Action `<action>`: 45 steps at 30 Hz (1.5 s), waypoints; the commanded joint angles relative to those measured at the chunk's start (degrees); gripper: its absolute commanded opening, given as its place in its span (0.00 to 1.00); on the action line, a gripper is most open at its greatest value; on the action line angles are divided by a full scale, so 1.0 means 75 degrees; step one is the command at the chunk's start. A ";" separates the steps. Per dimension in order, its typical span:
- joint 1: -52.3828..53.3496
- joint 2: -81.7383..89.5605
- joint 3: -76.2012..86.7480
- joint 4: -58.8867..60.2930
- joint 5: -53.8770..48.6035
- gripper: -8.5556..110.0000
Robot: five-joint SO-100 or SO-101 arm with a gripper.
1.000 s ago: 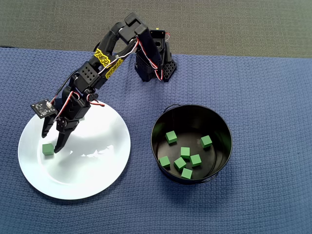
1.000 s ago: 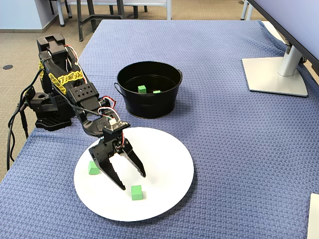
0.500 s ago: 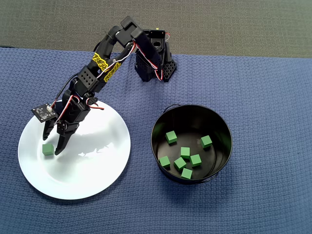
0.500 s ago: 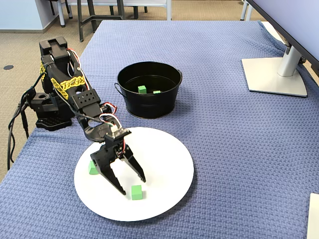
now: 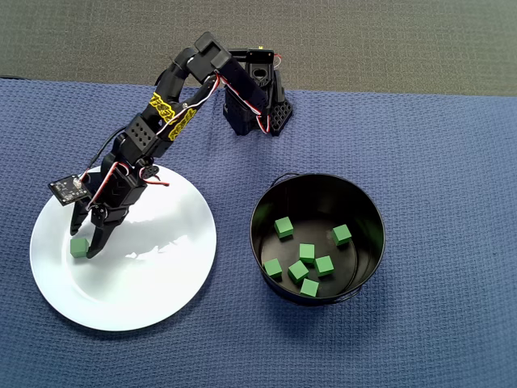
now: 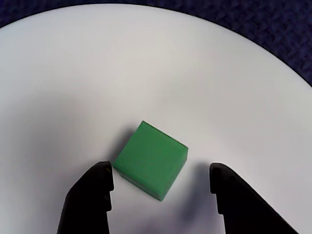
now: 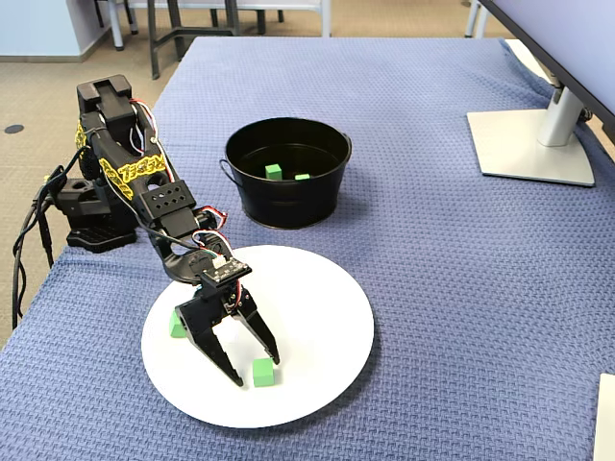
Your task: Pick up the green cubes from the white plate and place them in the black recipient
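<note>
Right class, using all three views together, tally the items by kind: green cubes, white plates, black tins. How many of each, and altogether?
green cubes: 9 (7 in the tin, 2 on the plate)
white plate: 1
black tin: 1
Total: 11

Green cube (image 6: 151, 160) flat on white plate (image 5: 145, 283) — seven (image 5: 307, 257) in black recipient (image 5: 367, 206).

green cube (image 6: 151, 160) | on white plate (image 6: 146, 63) | between apparently spread fingers (image 6: 92, 195)
</note>
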 commanded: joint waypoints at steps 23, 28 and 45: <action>0.0035 -0.0199 -0.0855 0.0070 0.0152 0.14; 0.0023 -0.0188 -0.0855 0.0094 0.0176 0.12; -0.0012 -0.0164 -0.0539 -0.0211 0.0164 0.07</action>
